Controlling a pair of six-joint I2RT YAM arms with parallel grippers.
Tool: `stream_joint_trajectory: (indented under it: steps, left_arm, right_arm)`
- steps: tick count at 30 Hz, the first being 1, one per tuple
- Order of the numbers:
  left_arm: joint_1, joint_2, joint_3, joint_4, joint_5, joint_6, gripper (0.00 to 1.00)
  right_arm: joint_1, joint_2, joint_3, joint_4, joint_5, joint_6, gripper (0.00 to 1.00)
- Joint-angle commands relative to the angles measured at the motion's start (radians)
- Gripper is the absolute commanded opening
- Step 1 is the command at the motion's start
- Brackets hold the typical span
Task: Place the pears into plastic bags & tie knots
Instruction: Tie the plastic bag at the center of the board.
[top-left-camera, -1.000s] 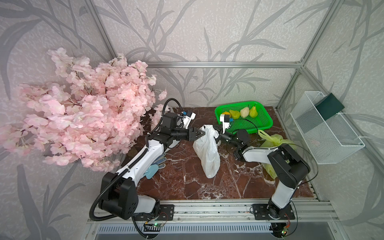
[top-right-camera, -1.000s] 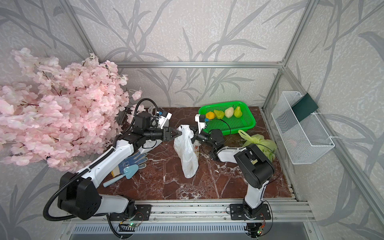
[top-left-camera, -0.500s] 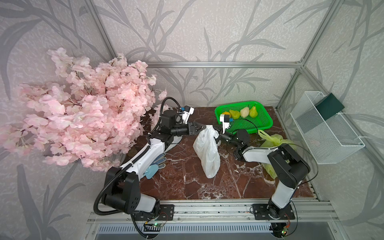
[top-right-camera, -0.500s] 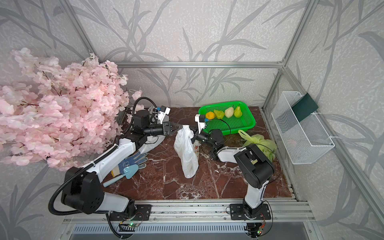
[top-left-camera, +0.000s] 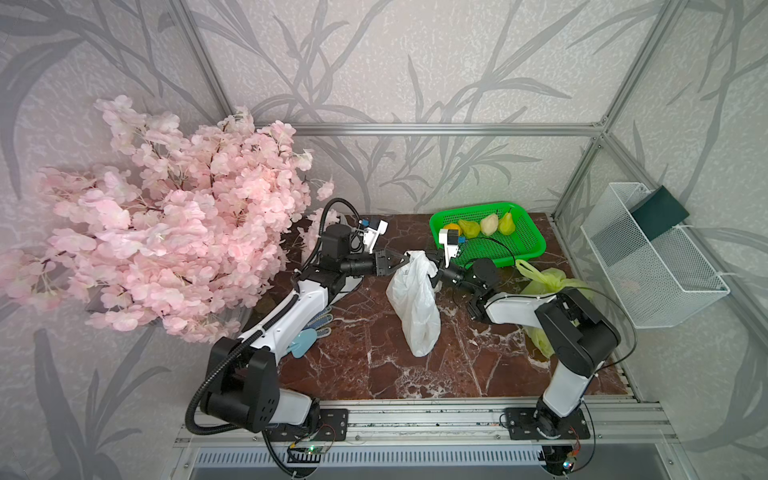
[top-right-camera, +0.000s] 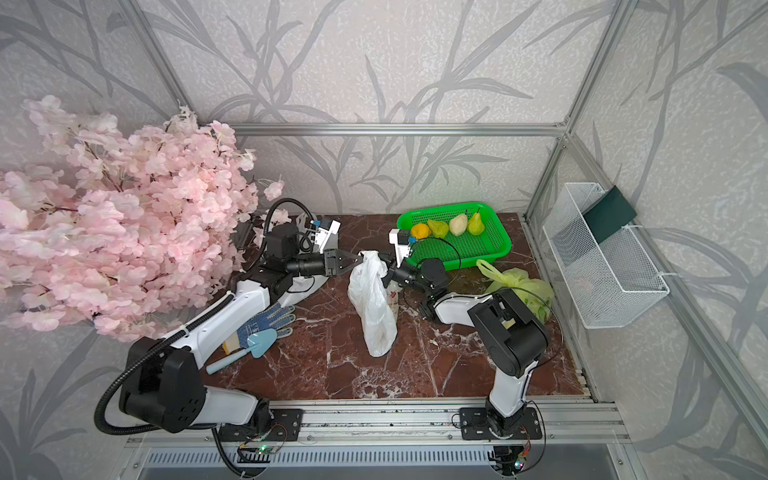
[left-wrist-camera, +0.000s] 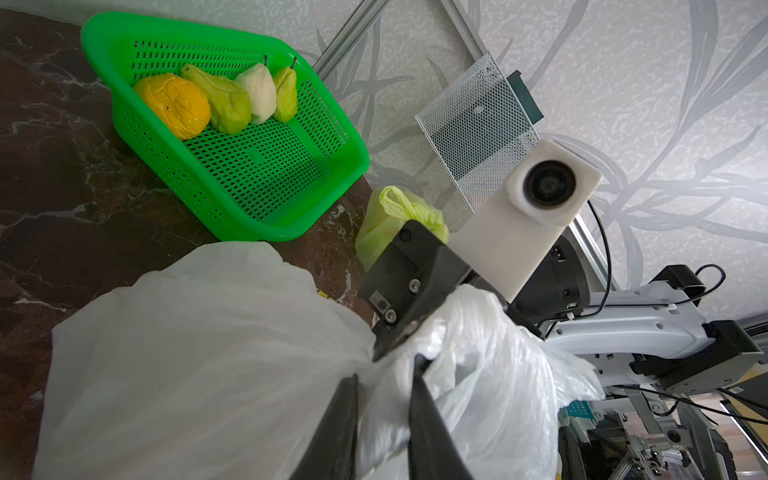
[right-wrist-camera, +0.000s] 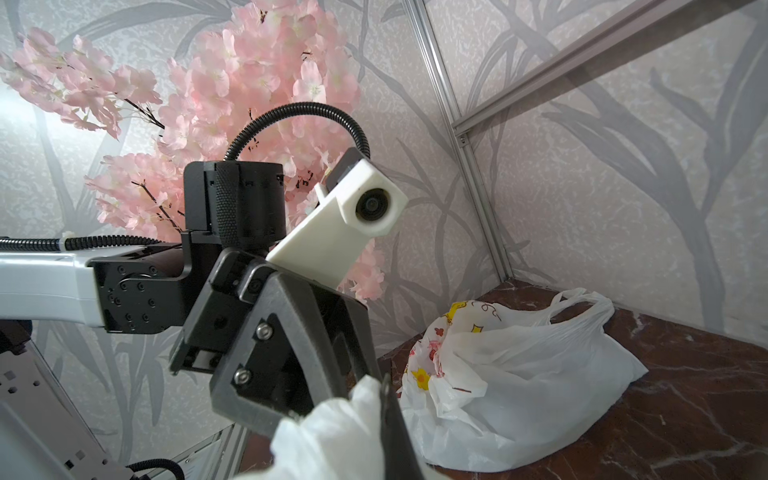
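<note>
**Both grippers meet at the neck of the white bag**

The white bag (top-left-camera: 415, 307) stands near the middle of the desk (top-left-camera: 374, 370), its top pulled up and gathered while the lower part sags onto the stone. The left gripper (top-left-camera: 399, 262) comes in level from one side, and the left wrist view shows its jaws drawn close with a wad of plastic caught between them. The right gripper (left-wrist-camera: 397, 336) faces it from the other side, clamped shut on the same bunched top. To my eye each arm holds its own part of the neck so the plastic can be crossed and pulled into a knot. Holding it up also keeps the bag from slumping open.

I cannot tell through the plastic whether a pear is inside.

Three pears (top-left-camera: 489, 223) lie in a row beside an orange fruit (top-left-camera: 452, 228) at the back of the green basket (top-left-camera: 536, 249), just behind the right arm. They are not yet bagged. A yellow-green bag (top-left-camera: 548, 280) sits crumpled by the right arm. A printed white bag (right-wrist-camera: 540, 374) lies in the far corner by the blossoms, out of the way.
</note>
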Motion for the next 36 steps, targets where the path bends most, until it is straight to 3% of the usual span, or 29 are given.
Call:
stream_joint_trajectory:
  steps: [1, 7, 14, 17, 21, 23, 25, 29, 36]
  left_arm:
    - [0.006, -0.03, -0.016, -0.007, 0.039, 0.023, 0.2]
    - [0.007, -0.043, -0.012, -0.046, 0.036, 0.075, 0.0]
    - [0.03, -0.081, 0.005, -0.106, 0.001, 0.087, 0.0]
    - [0.045, -0.096, 0.002, -0.123, -0.008, 0.085, 0.0]
    - [0.048, -0.105, 0.009, -0.149, -0.035, 0.09, 0.0]
    - [0.049, -0.104, 0.007, -0.149, -0.034, 0.09, 0.0]
    - [0.049, -0.099, 0.004, -0.15, -0.034, 0.097, 0.0]
    - [0.048, -0.092, 0.007, -0.15, -0.032, 0.1, 0.0]
    - [0.047, -0.091, 0.004, -0.15, -0.032, 0.101, 0.0]
  right_arm:
    - [0.004, -0.008, 0.019, 0.029, -0.016, -0.003, 0.02]
    - [0.002, -0.018, 0.026, 0.006, -0.015, 0.0, 0.05]
    - [-0.076, -0.169, -0.082, -0.172, 0.038, 0.031, 0.22]
    - [-0.113, -0.327, -0.118, -0.482, 0.022, -0.001, 0.26]
    - [-0.117, -0.474, 0.128, -1.412, 0.006, -0.142, 0.31]
    - [-0.119, -0.467, 0.252, -1.704, -0.043, -0.208, 0.35]
    - [-0.122, -0.474, 0.325, -1.825, -0.122, -0.226, 0.41]
    - [-0.116, -0.489, 0.404, -1.883, -0.193, -0.211, 0.48]
    - [-0.013, -0.407, 0.521, -2.027, -0.112, -0.333, 0.46]
